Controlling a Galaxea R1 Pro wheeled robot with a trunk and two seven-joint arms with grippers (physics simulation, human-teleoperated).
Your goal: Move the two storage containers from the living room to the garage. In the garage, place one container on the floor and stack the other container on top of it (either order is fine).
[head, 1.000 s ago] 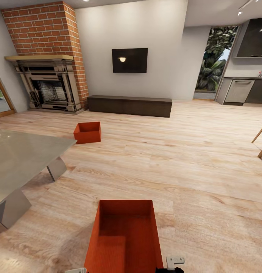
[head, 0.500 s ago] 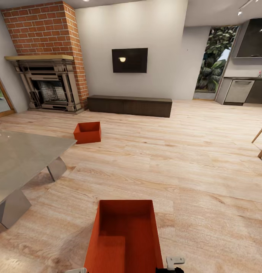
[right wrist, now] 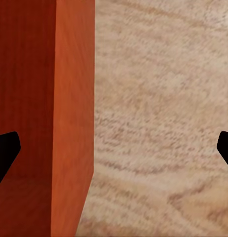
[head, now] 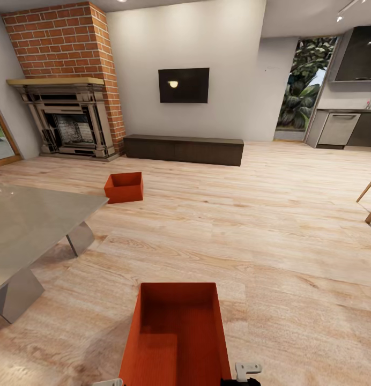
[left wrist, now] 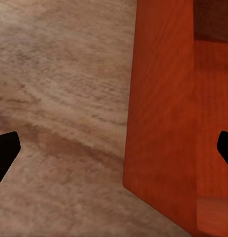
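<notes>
Storage containers, two of them, sit on the light wood plank floor (head: 271, 214) of the living room. The near container (head: 177, 332) lies right in front of the robot, its open top up and its long sides running away from the camera.

The left gripper (left wrist: 114, 148) is spread wide: its two dark fingertips (left wrist: 4, 150) show at opposite edges of the left wrist view, and the left wall of the near container (left wrist: 160, 113) stands between them, with one tip over the floor planks (left wrist: 59, 74) outside the bin and the other on the inner side. Neither tip is seen touching the wall.

The right gripper (right wrist: 114, 150) is likewise wide open, straddling the bin's right wall (right wrist: 74, 98): one fingertip (right wrist: 5, 148) sits on the container's inner side, the other over the bare planks (right wrist: 163, 113) outside. It grips nothing.

The far container (head: 124, 187) rests well ahead of both grippers and off to the left, beyond the corner of the low glass table (head: 30, 225) and short of the brick fireplace (head: 67, 102). Farther still, a dark low bench (head: 184, 149) runs along the wall beneath the wall TV (head: 183, 84). Ahead and to the right are kitchen cabinets (head: 341, 128).
</notes>
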